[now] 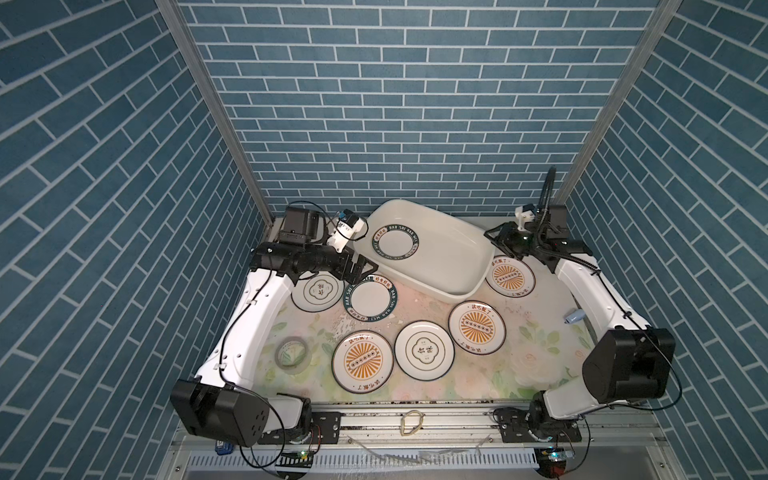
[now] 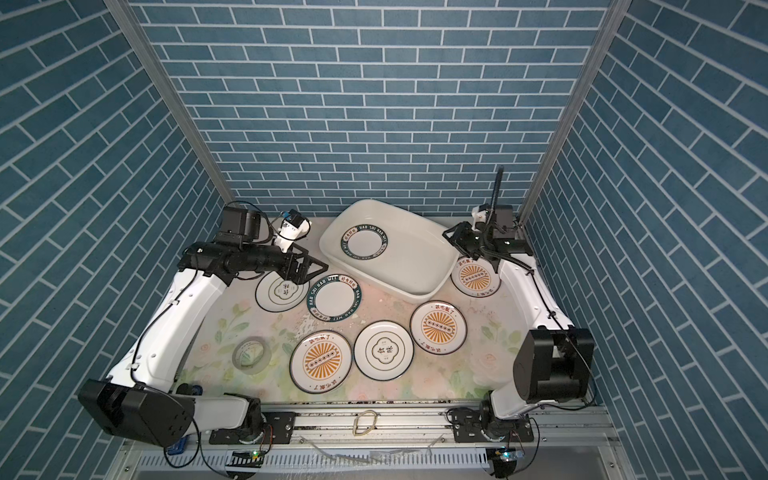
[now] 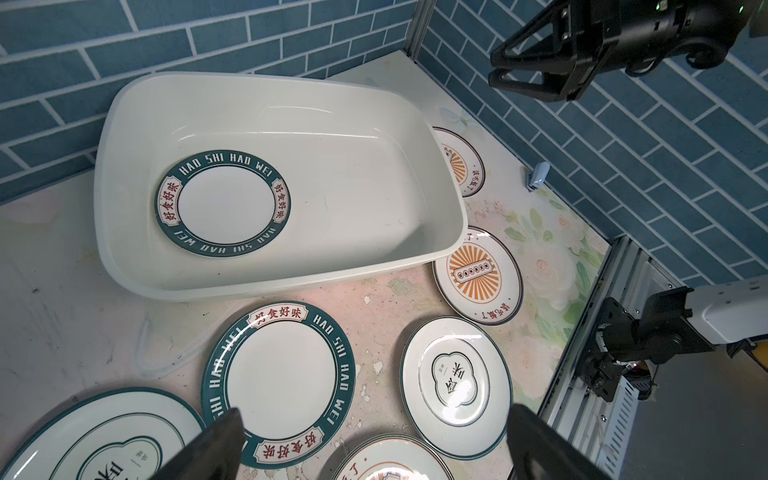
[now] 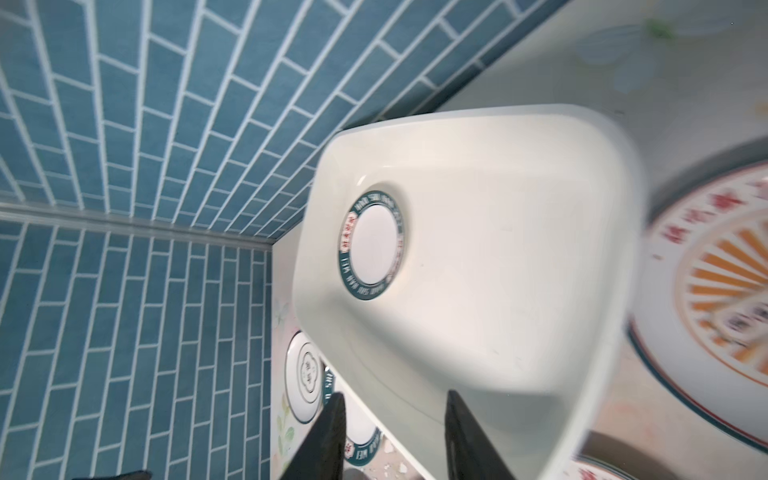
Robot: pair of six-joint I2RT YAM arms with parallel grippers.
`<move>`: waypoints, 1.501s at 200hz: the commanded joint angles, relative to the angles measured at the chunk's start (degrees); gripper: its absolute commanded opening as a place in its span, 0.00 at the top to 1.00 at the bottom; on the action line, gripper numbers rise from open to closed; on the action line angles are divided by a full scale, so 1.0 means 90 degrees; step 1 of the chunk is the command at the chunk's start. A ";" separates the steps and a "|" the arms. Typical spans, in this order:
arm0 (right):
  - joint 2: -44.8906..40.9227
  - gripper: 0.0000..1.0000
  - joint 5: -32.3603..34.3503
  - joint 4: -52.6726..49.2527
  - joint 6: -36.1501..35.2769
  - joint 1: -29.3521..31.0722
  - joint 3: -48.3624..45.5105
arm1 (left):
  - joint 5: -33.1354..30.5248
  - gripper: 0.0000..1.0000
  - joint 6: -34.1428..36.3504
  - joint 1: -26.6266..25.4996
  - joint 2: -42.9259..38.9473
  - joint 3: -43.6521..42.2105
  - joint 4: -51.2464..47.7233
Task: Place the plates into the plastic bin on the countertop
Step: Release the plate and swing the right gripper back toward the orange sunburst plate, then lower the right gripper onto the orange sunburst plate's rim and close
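Bin (image 3: 270, 291) partly hides sunburst plate (image 3: 467, 166); left jaws wide, right jaws narrower, both empty

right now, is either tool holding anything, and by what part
Nothing is held: the left tool is open above a green-rimmed plate, the right tool open by the plastic bin.

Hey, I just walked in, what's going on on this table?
Two robot arms are putting round white plates into a cream-white rectangular plastic bin. One green-lettered plate lies inside, and six plates sit on the floral countertop. The left gripper, fingers open and empty, hovers at the second green-lettered plate beside the bin. The right gripper, open and empty, hangs by the bin's right end.
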 commanded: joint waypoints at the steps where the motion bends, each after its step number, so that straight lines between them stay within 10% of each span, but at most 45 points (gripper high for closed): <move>1: -0.0565 0.60 0.0253 0.0083 0.0199 -0.0396 -0.1033 | 0.0198 0.00 0.0248 -0.0065 0.0072 0.0148 -0.0259; 123: -0.1274 0.59 0.0393 0.2463 0.1310 -0.1491 -0.4517 | 0.0344 0.00 0.0328 -0.0143 0.0025 -0.0177 -0.0006; 300: 0.0254 0.63 -0.0023 0.5294 0.2154 -0.2010 -0.5235 | 0.0595 0.00 0.0202 -0.0139 -0.0013 -0.0187 0.0160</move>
